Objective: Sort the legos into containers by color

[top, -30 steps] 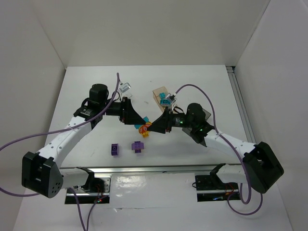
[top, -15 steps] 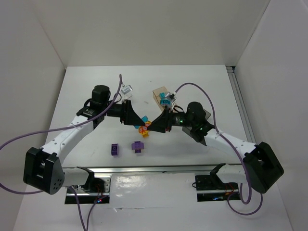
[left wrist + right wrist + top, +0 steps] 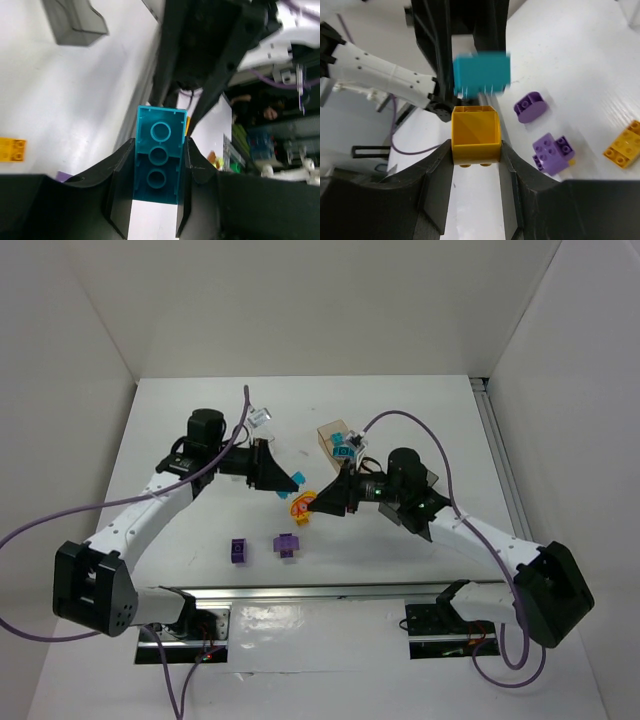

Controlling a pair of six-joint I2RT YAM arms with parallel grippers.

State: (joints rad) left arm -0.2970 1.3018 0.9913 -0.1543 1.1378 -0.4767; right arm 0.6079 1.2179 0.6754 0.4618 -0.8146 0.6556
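Purple bricks (image 3: 239, 550): on the table, nearer than both grippers, not moved.
Right gripper (image 3: 476, 150): clenched on the yellow brick (image 3: 475, 129), same as before.
Left gripper (image 3: 159, 145): wide apart a second ago, now grasping the teal brick (image 3: 158, 172), just beyond the right fingertips.
Tan box (image 3: 328, 432): behind the right gripper.

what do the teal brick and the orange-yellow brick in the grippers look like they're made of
The teal brick looks like hard moulded plastic, opaque, smooth and slightly glossy: crisp edges and round tubes moulded in its hollow face. The orange-yellow brick is likely the same plastic, opaque with a soft sheen: thin even walls around an open hollow, sharp corners.
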